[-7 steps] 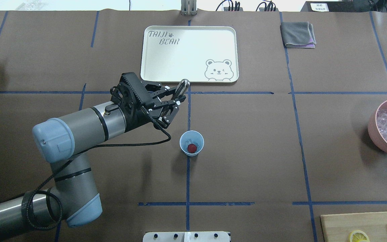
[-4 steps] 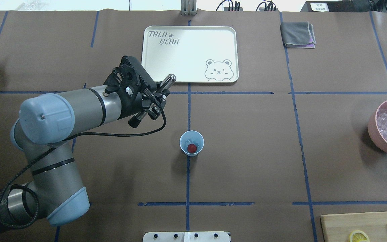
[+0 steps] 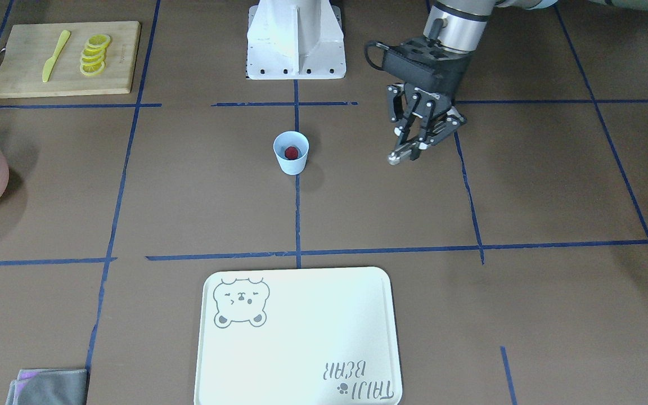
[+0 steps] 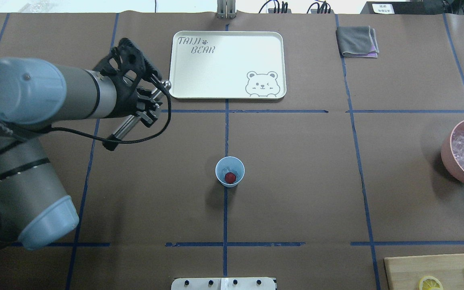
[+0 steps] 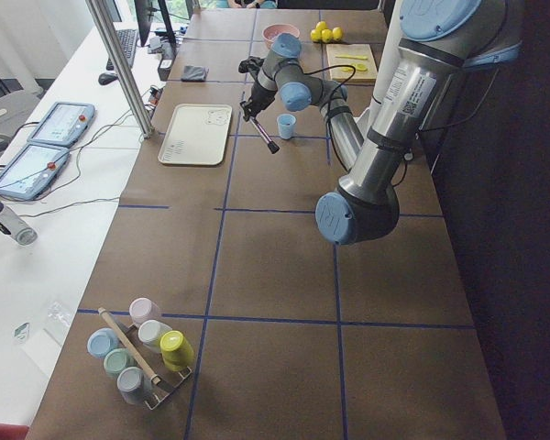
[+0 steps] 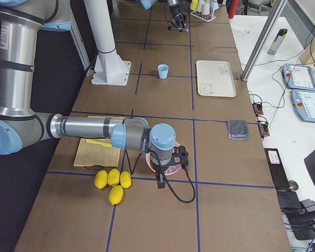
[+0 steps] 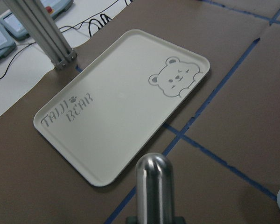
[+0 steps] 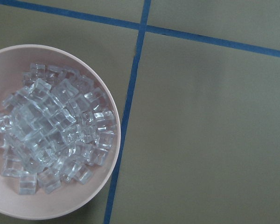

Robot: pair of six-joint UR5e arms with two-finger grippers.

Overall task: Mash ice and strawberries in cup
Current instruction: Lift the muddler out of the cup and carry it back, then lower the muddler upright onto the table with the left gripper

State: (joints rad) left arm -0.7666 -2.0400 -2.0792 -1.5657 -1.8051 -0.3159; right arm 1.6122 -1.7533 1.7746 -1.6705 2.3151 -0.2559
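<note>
The light blue cup (image 4: 230, 172) stands at the table's middle, also in the front view (image 3: 291, 153). In it lie a red strawberry (image 4: 229, 177) and some ice (image 4: 226, 169). My left gripper (image 4: 147, 105) is shut on a metal muddler (image 4: 125, 127) and holds it above the table, left of and behind the cup, near the tray's corner. The muddler's rounded end (image 7: 153, 173) shows in the left wrist view. My right gripper (image 6: 160, 181) hangs over the pink bowl (image 8: 60, 210) of ice cubes (image 8: 56, 135); it is open.
A white bear tray (image 4: 228, 64) lies at the back centre. The pink bowl (image 4: 451, 167) is at the right edge. A folded grey cloth (image 4: 357, 41) lies back right. A cutting board (image 3: 65, 56) holds lemon slices (image 3: 93, 53) and a yellow knife (image 3: 54, 56).
My left arm has swung left and away from the cup, carrying the muddler and turning it. The cup and its contents have not moved.
</note>
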